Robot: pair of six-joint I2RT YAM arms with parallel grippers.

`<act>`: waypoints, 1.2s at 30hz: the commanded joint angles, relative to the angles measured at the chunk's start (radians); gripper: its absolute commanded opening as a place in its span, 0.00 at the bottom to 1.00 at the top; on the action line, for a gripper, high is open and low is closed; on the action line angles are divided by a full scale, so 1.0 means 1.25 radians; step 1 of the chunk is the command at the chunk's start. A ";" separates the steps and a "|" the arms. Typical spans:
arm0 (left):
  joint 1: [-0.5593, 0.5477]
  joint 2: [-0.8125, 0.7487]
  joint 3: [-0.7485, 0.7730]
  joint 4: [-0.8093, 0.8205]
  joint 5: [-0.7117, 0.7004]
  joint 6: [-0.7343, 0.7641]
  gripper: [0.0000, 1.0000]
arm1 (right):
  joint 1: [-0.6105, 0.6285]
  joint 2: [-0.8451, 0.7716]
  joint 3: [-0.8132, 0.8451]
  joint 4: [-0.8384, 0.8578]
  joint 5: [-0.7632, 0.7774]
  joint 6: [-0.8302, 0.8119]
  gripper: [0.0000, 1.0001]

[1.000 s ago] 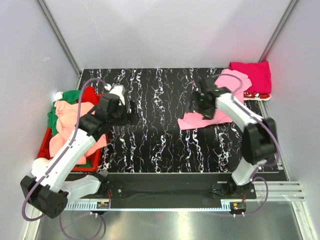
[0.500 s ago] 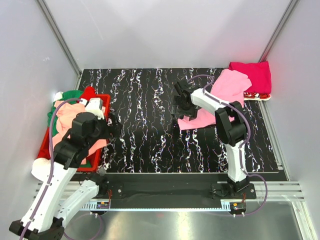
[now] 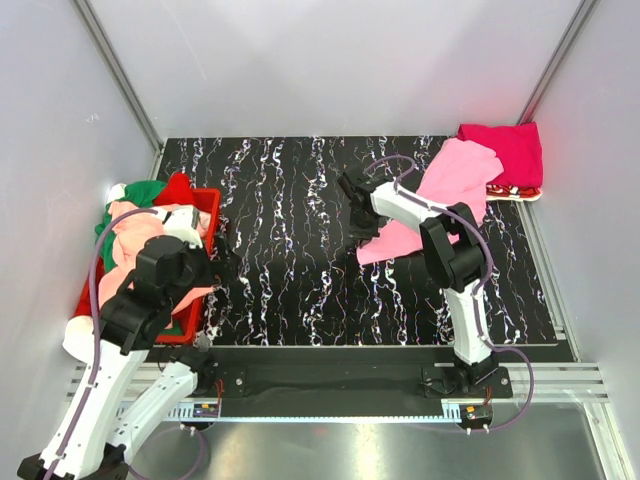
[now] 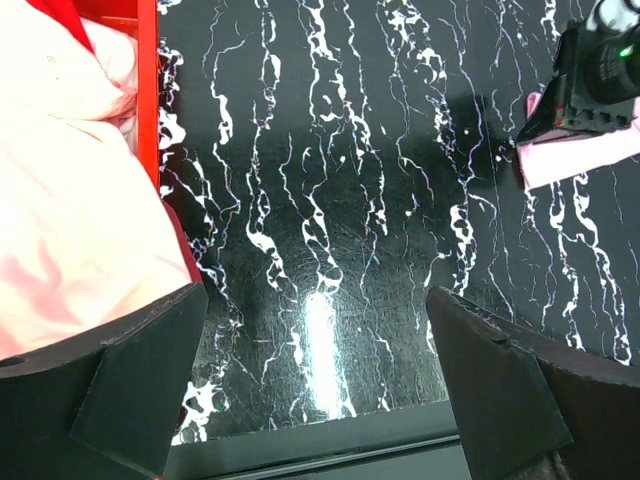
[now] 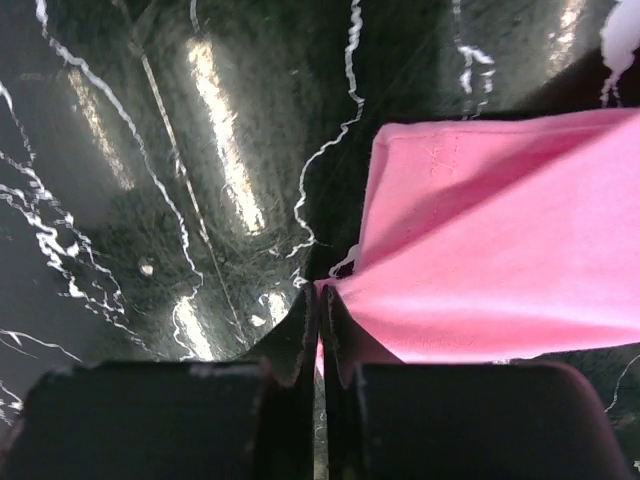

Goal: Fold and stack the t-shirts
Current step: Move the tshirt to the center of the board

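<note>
Evidently, the light pink cloth t-shirt (image 5: 480, 250), judged limp, is pinched at its frame-centre corner by the right end effector (image 5: 320, 310); left end effector (image 4: 318, 375) held open.

You have open table (image 3: 290, 270) across the frame's middle, hemmed by the crate (image 3: 212, 203) at left and pink t-shirt (image 3: 460, 180) at right.

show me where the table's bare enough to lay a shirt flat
Bare: the middle of the table, between the red crate and the pink shirt. Crowded: the far right corner, where the pink shirt meets the folded magenta shirt.
</note>
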 commanded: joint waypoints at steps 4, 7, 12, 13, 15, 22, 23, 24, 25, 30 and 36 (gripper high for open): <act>0.002 -0.029 -0.009 0.034 -0.021 -0.005 0.99 | 0.068 0.004 0.110 -0.073 0.041 0.005 0.00; 0.002 -0.024 0.001 0.031 -0.024 -0.022 0.99 | 0.173 -0.026 0.239 -0.168 0.096 0.009 0.00; 0.002 -0.018 0.052 0.015 -0.017 -0.033 0.99 | 0.403 -0.246 0.154 -0.267 0.220 0.109 0.00; 0.002 -0.018 0.060 0.013 -0.018 -0.032 0.99 | 0.424 -0.295 0.090 -0.261 0.228 0.176 0.00; 0.002 -0.014 0.079 0.007 -0.025 -0.030 0.99 | 0.457 -0.445 -0.135 -0.236 0.224 0.260 0.00; 0.002 0.052 0.069 0.039 -0.034 -0.032 0.99 | 0.461 -0.914 -0.566 -0.292 0.252 0.645 0.00; 0.003 0.073 0.073 0.059 -0.013 -0.030 0.99 | 0.462 -0.954 -0.577 -0.325 0.267 0.662 0.00; 0.003 0.095 0.089 0.071 0.005 -0.031 0.99 | 0.461 -0.984 -0.589 -0.338 0.294 0.676 0.00; 0.003 0.155 0.096 0.088 0.033 -0.026 0.99 | 0.461 -1.007 -0.588 -0.350 0.305 0.685 0.00; -0.030 0.439 0.225 0.151 0.202 -0.031 0.94 | 0.461 -1.014 -0.561 -0.463 0.339 0.703 0.00; -0.229 0.850 0.571 0.148 0.117 0.021 0.93 | 0.461 -1.021 -0.600 -0.477 0.363 0.711 0.00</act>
